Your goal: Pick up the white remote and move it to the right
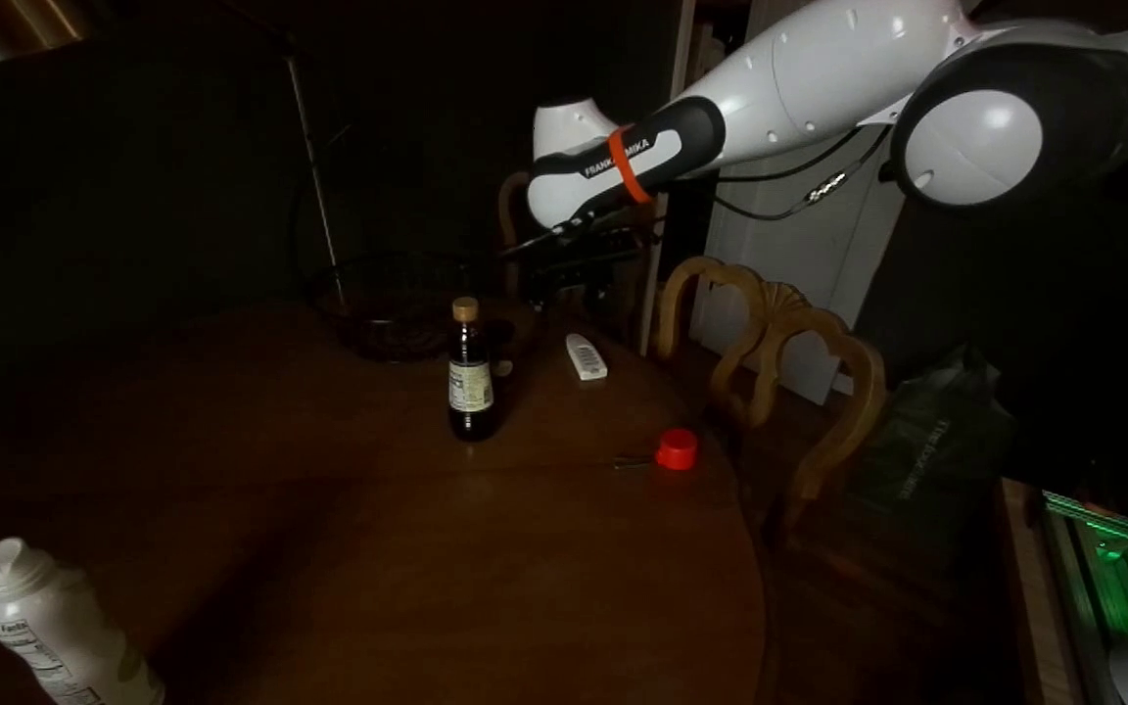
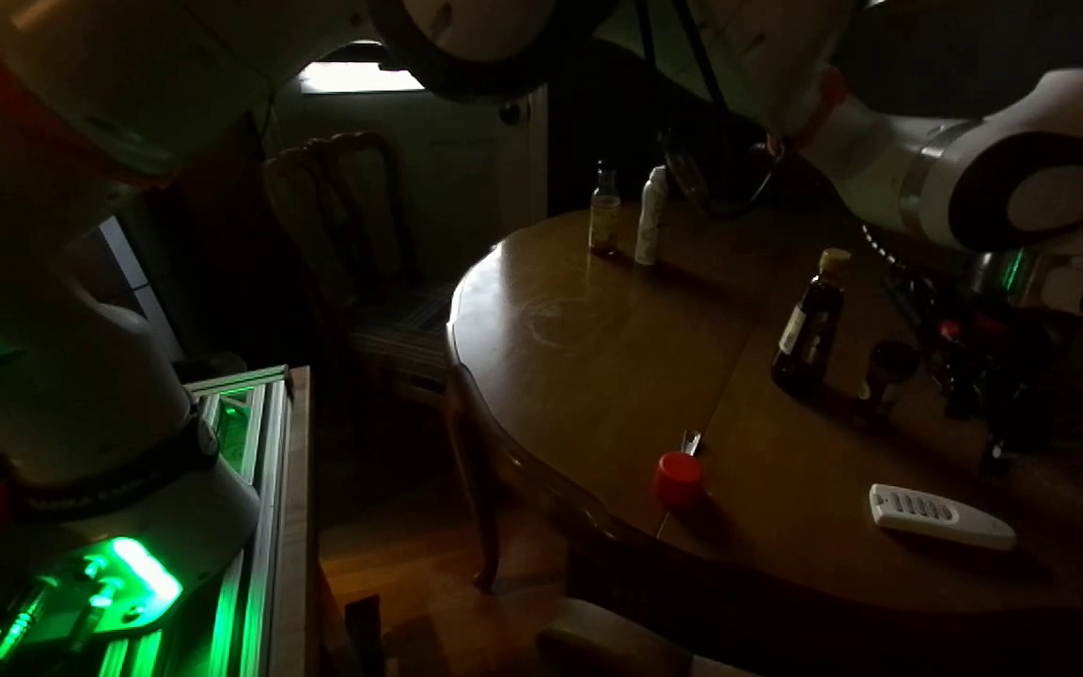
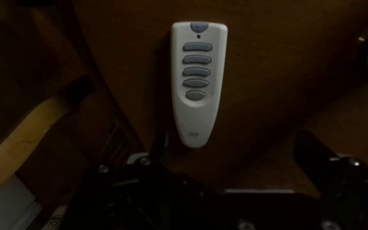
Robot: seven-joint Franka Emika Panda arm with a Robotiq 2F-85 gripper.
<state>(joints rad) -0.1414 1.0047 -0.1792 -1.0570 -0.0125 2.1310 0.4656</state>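
White remote control [image 3: 198,86] was seen on the wooden table [image 3: 267,73], nr its edge; gripper [image 3: 232,140] was spread wide, nothing held. Was judged light, stiff, prob. a bit slick; w/ tapered sides, best gripped across the width, approx. mid-length.

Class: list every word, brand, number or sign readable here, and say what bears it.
"FRANK" and "MIKA", parted by an orange band: robot arm.
"Facts", other print too small: white container.
"The", rest unclear: green bag.
"no", perhaps cut off: pale object, wrist view.
Too small or blurred: markings on the white remote, dark bottle, far bottle, robot base.
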